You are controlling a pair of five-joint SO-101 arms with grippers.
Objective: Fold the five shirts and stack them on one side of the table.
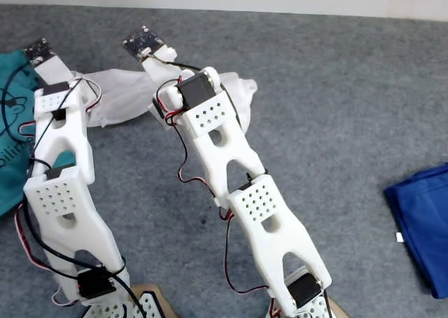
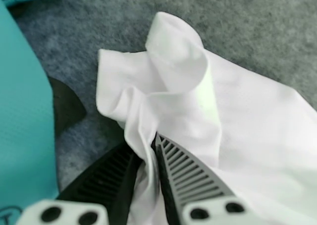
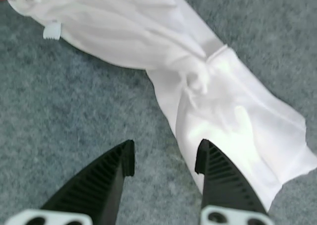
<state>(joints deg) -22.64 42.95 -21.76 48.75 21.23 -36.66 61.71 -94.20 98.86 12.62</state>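
**A:** High view. The white shirt [image 1: 122, 97] lies bunched at the far side of the table [image 1: 336, 108], under both wrists. The teal shirt [image 1: 10, 136] is at the left edge and the blue shirt [image 1: 423, 220] at the right edge, well apart.

**B:** Stage?

**A:** Early, by my judgement. Only the blue shirt in sight looks folded.

**B:** Left wrist view?

**A:** The jaws of the left gripper [image 2: 152, 141] are pressed together on a ridge of the white cloth near a corner flap. The teal shirt is just beside it.

**B:** Right wrist view?

**A:** The jaws of the right gripper [image 3: 166, 153] are spread and empty above bare table, one tip at the edge of the white shirt's narrow end.

**B:** How to do it well?

**A:** The shirt probably needs spreading flat first. The right should take a single-layer edge opposite the left's hold, then both pull apart, low and even. One risk is that the left's pinch may hold several layers, so the cloth drags as a lump. The teal shirt may also snag.
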